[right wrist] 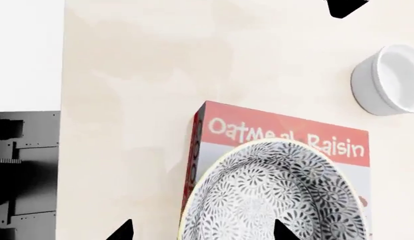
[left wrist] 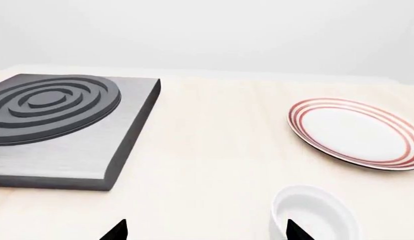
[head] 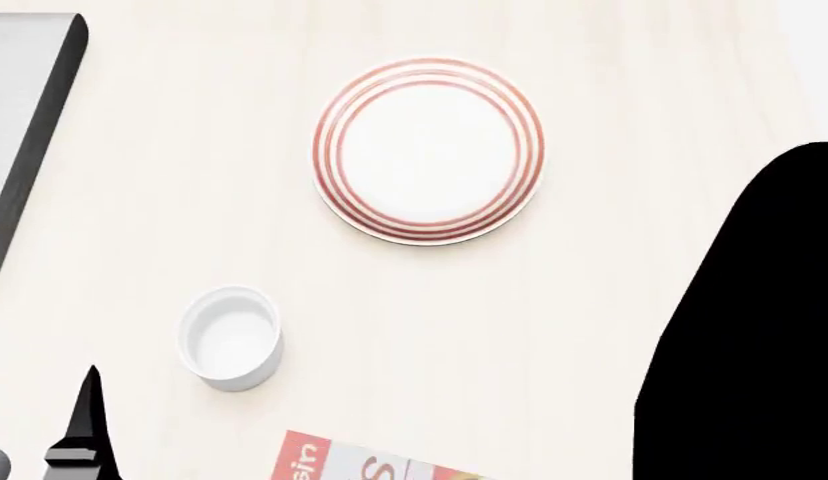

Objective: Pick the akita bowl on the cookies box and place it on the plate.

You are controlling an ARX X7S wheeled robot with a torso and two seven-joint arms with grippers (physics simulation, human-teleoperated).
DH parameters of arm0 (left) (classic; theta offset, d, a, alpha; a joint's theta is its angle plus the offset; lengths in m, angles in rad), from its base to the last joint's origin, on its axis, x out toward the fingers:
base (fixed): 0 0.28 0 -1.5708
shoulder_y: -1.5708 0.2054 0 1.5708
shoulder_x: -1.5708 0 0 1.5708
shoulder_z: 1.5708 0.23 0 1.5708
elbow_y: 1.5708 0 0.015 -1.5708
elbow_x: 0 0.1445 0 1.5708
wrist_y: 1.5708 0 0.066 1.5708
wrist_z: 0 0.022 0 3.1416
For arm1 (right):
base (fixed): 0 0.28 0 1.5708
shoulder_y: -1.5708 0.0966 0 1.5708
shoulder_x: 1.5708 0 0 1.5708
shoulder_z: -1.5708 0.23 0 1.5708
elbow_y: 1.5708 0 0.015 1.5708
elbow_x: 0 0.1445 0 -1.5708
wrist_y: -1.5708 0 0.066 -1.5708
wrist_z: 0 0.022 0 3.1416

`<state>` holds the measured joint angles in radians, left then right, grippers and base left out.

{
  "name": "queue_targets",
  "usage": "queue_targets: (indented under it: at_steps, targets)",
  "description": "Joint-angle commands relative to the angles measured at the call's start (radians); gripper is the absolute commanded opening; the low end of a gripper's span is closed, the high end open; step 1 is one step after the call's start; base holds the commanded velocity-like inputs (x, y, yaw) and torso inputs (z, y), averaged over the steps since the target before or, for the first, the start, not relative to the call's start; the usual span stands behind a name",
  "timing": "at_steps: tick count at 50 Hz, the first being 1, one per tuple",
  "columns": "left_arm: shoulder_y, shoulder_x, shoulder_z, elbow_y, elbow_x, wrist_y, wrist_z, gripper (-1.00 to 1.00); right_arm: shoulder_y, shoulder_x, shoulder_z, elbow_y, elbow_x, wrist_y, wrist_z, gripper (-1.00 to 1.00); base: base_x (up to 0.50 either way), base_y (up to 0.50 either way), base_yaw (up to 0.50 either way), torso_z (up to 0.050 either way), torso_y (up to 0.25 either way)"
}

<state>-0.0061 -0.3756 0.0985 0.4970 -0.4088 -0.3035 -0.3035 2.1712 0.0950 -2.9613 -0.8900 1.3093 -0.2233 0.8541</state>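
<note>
In the right wrist view the akita bowl [right wrist: 274,200], grey-and-white speckled, sits on the red-and-white cookies box [right wrist: 280,135]. My right gripper [right wrist: 203,232] is open just above it. Its jaws straddle the bowl's near rim, one tip over the inside and the other over the table. The plate [head: 428,150], white with red rings, lies empty further back on the table and also shows as the plate [left wrist: 357,132] in the left wrist view. My left gripper [left wrist: 207,232] is open over bare table and holds nothing. In the head view only a corner of the cookies box [head: 354,462] shows and the bowl is out of view.
A small plain white cup [head: 231,337] stands between the box and the plate, close to one left fingertip [left wrist: 297,231]. A grey stove slab with a ringed burner [left wrist: 53,102] lies at the far left. My right arm [head: 748,330] blocks the head view's right side.
</note>
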Motion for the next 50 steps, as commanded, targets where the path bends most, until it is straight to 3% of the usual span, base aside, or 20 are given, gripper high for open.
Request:
queue_targets:
  at_steps: [1, 11, 12, 35, 50]
  targets:
    - [0.000, -0.002, 0.003, -0.004, -0.001, 0.004, -0.001, 1.00, -0.025, -0.014, 0.023, -0.002, 0.015, 0.044, -0.015, 1.00, 0.00, 0.00, 0.00, 0.000, 0.000]
    - [0.000, -0.004, 0.004, -0.003, -0.002, 0.006, -0.004, 1.00, -0.062, -0.005, 0.024, 0.028, 0.002, 0.094, -0.010, 1.00, 0.00, 0.00, 0.00, 0.000, 0.000]
    - [0.000, -0.004, 0.004, -0.003, -0.002, 0.005, -0.005, 1.00, -0.063, -0.002, 0.026, 0.029, 0.001, 0.097, -0.009, -1.00, 0.00, 0.00, 0.00, 0.000, 0.000]
    - [-0.002, -0.010, 0.010, 0.001, -0.007, 0.006, -0.010, 1.00, -0.021, 0.017, 0.048, -0.003, -0.018, 0.203, 0.039, -1.00, 0.00, 0.00, 0.00, 0.000, 0.000]
    - [-0.005, -0.015, 0.010, 0.008, -0.018, -0.001, -0.013, 1.00, 0.183, 0.071, 0.071, -0.065, 0.029, 0.269, 0.029, -1.00, 0.00, 0.00, 0.00, 0.000, 0.000]
